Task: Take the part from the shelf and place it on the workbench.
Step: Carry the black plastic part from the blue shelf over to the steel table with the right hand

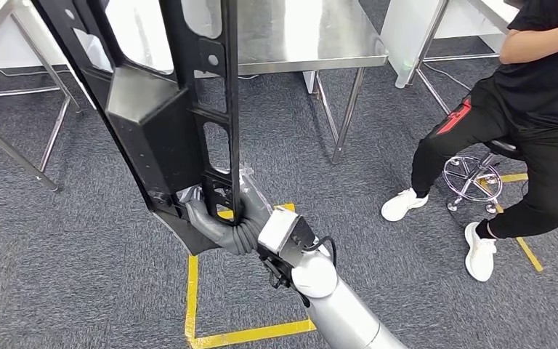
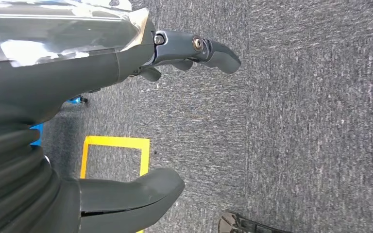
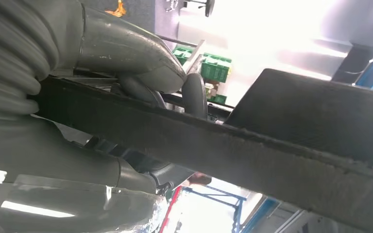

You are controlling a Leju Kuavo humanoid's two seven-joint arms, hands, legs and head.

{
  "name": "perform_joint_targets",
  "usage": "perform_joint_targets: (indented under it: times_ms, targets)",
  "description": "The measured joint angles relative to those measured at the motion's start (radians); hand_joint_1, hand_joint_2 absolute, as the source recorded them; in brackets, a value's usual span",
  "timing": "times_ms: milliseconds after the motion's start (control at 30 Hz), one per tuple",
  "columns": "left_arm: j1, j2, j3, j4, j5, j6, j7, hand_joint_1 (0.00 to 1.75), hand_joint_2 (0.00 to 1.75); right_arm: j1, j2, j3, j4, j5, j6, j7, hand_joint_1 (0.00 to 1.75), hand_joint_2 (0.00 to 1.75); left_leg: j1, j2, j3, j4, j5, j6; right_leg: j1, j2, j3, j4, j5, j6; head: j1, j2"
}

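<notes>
Head view, nearest first: the right arm (image 1: pixel 341 309) rises from the bottom edge, silver, angling up and to the left across yellow floor tape (image 1: pixel 191 298) on the grey carpet (image 1: pixel 80 240). Its right hand (image 1: pixel 221 218) sits at the end of a grey ribbed cuff, fingers (image 1: pixel 236 190) wrapped round the lower end of the part (image 1: pixel 163 109) and gripping it. In the right wrist view the thick grey thumb (image 3: pixel 136 53) lies over one face of a dark bar of the part while darker fingers curl round its edge.

The part is a long black frame, matte, with rectangular cut-outs along a narrow rail and a solid boxy section in its middle. It stands nearly upright in the hand, leaning slightly left, its top running out of the picture past the upper edge. It is held in the air over the carpet, in front of the steel surface (image 1: pixel 312 36) beyond.

The left hand (image 2: pixel 126 121) hangs over the carpet in the left wrist view, thumb and dark fingers (image 2: pixel 209 51) apart with nothing between them.

Farther off on the right, a person (image 1: pixel 530 109) in black clothes and white shoes sits on a stool (image 1: pixel 472 178) beside another table (image 1: pixel 436 22).
</notes>
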Motion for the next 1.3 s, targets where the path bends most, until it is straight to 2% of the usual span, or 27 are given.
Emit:
perform_joint_targets:
  times_ms: [67,133,167,200,267,300,333,367,400,433,467,533,633,667,733,800,833,867,900,933,1000,1033,1100,1133,1200,1233,1300]
  targets:
    - [0.0,-0.001,0.0,0.0,0.0,0.0,0.0,0.0,1.75,-0.001,0.0,0.001,0.0,0.0,0.0,0.0,1.75,1.75,-0.001,-0.001,0.0,-0.001,-0.003,-0.008,0.004,0.0,0.008,-0.013,0.003,-0.016,-0.001,0.0]
    - [0.0,-0.002,0.0,0.0,0.0,0.0,0.0,0.0,1.75,-0.002,0.003,0.0,0.0,0.0,0.0,0.0,1.75,1.75,0.003,0.002,-0.006,0.008,-0.012,-0.019,-0.003,0.0,0.014,-0.018,0.004,-0.029,-0.001,0.0]
    - [0.0,-0.002,0.0,0.0,0.0,0.0,0.001,0.0,1.75,-0.003,0.005,0.0,0.0,0.0,0.0,0.0,1.75,1.75,0.004,0.004,-0.017,0.033,-0.027,-0.025,-0.008,0.0,0.018,-0.021,0.003,-0.037,-0.002,0.0]
    - [0.0,-0.003,0.0,0.0,0.0,0.0,0.001,0.0,1.75,-0.004,0.007,0.0,0.0,0.0,0.0,0.0,1.75,1.75,0.006,0.007,-0.04,0.078,-0.05,-0.03,-0.012,-0.001,0.023,-0.023,0.002,-0.044,-0.002,0.0]
    - [0.001,-0.002,0.0,0.0,0.0,0.0,0.001,0.0,1.75,-0.003,0.009,0.0,0.001,0.0,0.0,0.0,1.75,1.75,0.01,0.011,-0.109,0.211,-0.103,-0.04,-0.011,-0.002,0.029,-0.023,-0.003,-0.054,-0.003,0.0]
    - [0.002,-0.002,0.0,0.0,0.0,0.0,0.001,0.0,1.75,-0.002,0.009,0.0,0.001,0.0,0.0,0.0,1.75,1.75,0.013,0.011,-0.141,0.263,-0.116,-0.044,-0.011,-0.002,0.031,-0.023,-0.005,-0.055,-0.003,0.0]
    - [0.002,-0.002,0.0,0.0,0.0,0.0,0.001,0.0,1.75,-0.002,0.009,0.0,0.002,0.0,0.0,0.0,1.75,1.75,0.015,0.012,-0.159,0.283,-0.111,-0.046,-0.012,-0.001,0.033,-0.023,-0.008,-0.055,-0.003,0.0]
    - [0.003,-0.001,0.0,0.0,0.0,0.0,0.001,0.0,1.75,-0.002,0.009,0.0,0.002,0.0,0.0,0.0,1.75,1.75,0.018,0.013,-0.153,0.258,-0.084,-0.048,-0.013,0.0,0.037,-0.023,-0.011,-0.053,-0.003,0.0]
    - [0.003,-0.001,0.0,0.0,0.0,0.0,0.001,0.0,1.75,-0.002,0.01,0.0,0.002,0.0,0.0,0.0,1.75,1.75,0.021,0.015,-0.13,0.201,-0.045,-0.049,-0.014,0.001,0.042,-0.022,-0.015,-0.05,-0.003,0.0]
    - [0.003,0.0,0.0,0.0,0.0,0.0,0.001,0.0,1.75,-0.002,0.01,0.0,0.002,0.0,0.0,0.0,1.75,1.75,0.024,0.018,-0.097,0.13,-0.009,-0.05,-0.016,0.001,0.048,-0.022,-0.02,-0.045,-0.003,0.0]
    - [0.002,0.0,0.0,0.0,0.0,0.0,0.001,0.0,1.75,-0.003,0.01,0.0,0.002,0.0,0.0,0.0,1.75,1.75,0.023,0.02,-0.065,0.066,0.014,-0.05,-0.013,0.002,0.052,-0.022,-0.024,-0.039,-0.003,0.0]
    - [0.001,0.0,0.0,0.0,0.0,0.0,0.002,0.0,1.75,-0.004,0.011,0.0,0.002,0.0,0.0,0.0,1.75,1.75,0.018,0.019,-0.033,0.009,0.022,-0.043,-0.007,0.002,0.054,-0.022,-0.03,-0.027,-0.003,0.0]
    - [0.001,0.0,0.0,0.0,0.0,-0.001,0.002,0.0,1.75,-0.005,0.011,0.001,0.002,0.0,0.0,0.0,1.75,1.75,0.011,0.014,-0.028,0.004,0.017,-0.021,-0.008,0.0,0.053,-0.022,-0.035,-0.013,-0.003,0.0]
    - [0.001,-0.001,0.001,0.0,0.0,-0.001,0.002,0.0,1.75,-0.006,0.011,0.001,0.001,-0.001,0.0,0.0,1.75,1.75,0.012,0.014,-0.025,0.002,0.017,-0.012,-0.009,0.0,0.044,-0.004,-0.045,-0.01,-0.003,0.0]
    - [0.001,0.0,0.001,0.0,0.0,0.0,0.002,0.0,1.75,-0.007,0.009,0.003,0.001,-0.002,-0.001,0.0,1.75,1.75,0.012,0.014,-0.018,-0.002,0.013,0.004,-0.011,0.0,-0.01,0.096,-0.083,-0.013,-0.001,0.0]
    - [0.001,0.001,0.002,0.0,0.0,0.0,0.002,0.0,1.75,-0.005,0.005,0.004,0.002,-0.004,-0.001,0.0,1.75,1.75,0.007,0.013,-0.013,-0.002,0.007,0.013,-0.011,0.0,-0.091,0.234,-0.122,-0.017,-0.001,0.0]
    - [0.001,0.001,0.002,0.0,0.0,0.0,0.002,0.0,1.75,-0.004,0.002,0.005,0.002,-0.005,-0.002,0.0,1.75,1.75,0.005,0.012,-0.01,-0.002,0.004,0.015,-0.01,0.0,-0.119,0.273,-0.126,-0.015,-0.001,0.0]
    - [0.001,0.001,0.002,0.0,0.0,0.001,0.002,0.0,1.75,-0.003,0.0,0.006,0.003,-0.005,-0.002,0.0,1.75,1.75,0.003,0.01,-0.006,-0.001,0.001,0.016,-0.01,0.0,-0.127,0.272,-0.113,-0.01,-0.001,0.0]
    - [0.001,0.001,0.002,0.0,-0.001,0.001,0.002,0.0,1.75,-0.002,-0.001,0.007,0.003,-0.006,-0.002,0.0,1.75,1.75,0.002,0.007,0.001,-0.001,-0.003,0.015,-0.009,0.0,-0.113,0.228,-0.084,-0.004,-0.001,0.0]
    - [0.001,0.001,0.002,0.0,-0.001,0.002,0.002,0.0,1.75,-0.002,-0.002,0.008,0.003,-0.006,-0.003,0.0,1.75,1.75,0.002,0.005,0.008,-0.001,-0.008,0.013,-0.008,0.0,-0.084,0.155,-0.048,0.0,-0.001,0.0]
    - [0.0,0.0,0.002,0.0,-0.002,0.003,0.002,0.0,1.75,-0.004,-0.002,0.01,0.003,-0.006,-0.004,0.001,1.75,1.75,-0.003,0.002,0.018,0.0,-0.02,0.005,-0.002,0.0,-0.024,0.025,0.004,-0.005,-0.001,0.0]
    - [0.0,-0.001,0.002,0.0,-0.002,0.004,0.002,0.0,1.75,-0.004,-0.002,0.011,0.003,-0.007,-0.006,0.001,1.75,1.75,-0.004,0.001,0.02,-0.001,-0.025,0.0,0.001,0.0,-0.009,-0.006,0.011,-0.012,-0.001,0.0]
    - [0.0,-0.001,0.002,0.0,-0.004,0.005,0.002,0.0,1.75,-0.004,-0.002,0.012,0.003,-0.008,-0.008,0.001,1.75,1.75,-0.003,0.002,0.024,-0.004,-0.034,-0.011,0.005,0.001,-0.001,-0.017,0.007,-0.028,-0.002,0.0]
    - [0.0,-0.002,0.002,0.0,-0.006,0.006,0.002,0.0,1.75,-0.003,-0.001,0.012,0.002,-0.008,-0.01,0.001,1.75,1.75,-0.001,0.003,0.025,-0.002,-0.038,-0.017,0.001,0.001,0.005,-0.02,0.004,-0.034,-0.002,0.0]
    - [-0.001,-0.003,0.002,-0.001,-0.008,0.007,0.001,0.0,1.75,-0.003,0.001,0.012,0.002,-0.009,-0.011,0.001,1.75,1.75,0.003,0.006,0.009,0.04,-0.056,-0.029,-0.007,0.002,0.024,-0.028,-0.002,-0.05,-0.003,0.0]
    - [-0.001,-0.003,0.002,-0.001,-0.008,0.008,0.0,0.0,1.75,-0.002,0.002,0.011,0.001,-0.009,-0.011,0.002,1.75,1.75,0.005,0.008,-0.019,0.092,-0.074,-0.034,-0.01,0.002,0.035,-0.03,-0.007,-0.056,-0.004,0.0]
    - [0.0,-0.003,0.002,-0.001,-0.008,0.008,0.0,0.0,1.75,0.0,0.002,0.011,0.002,-0.009,-0.011,0.002,1.75,1.75,0.008,0.011,-0.103,0.223,-0.111,-0.045,-0.01,0.001,0.052,-0.03,-0.022,-0.064,-0.005,0.0]
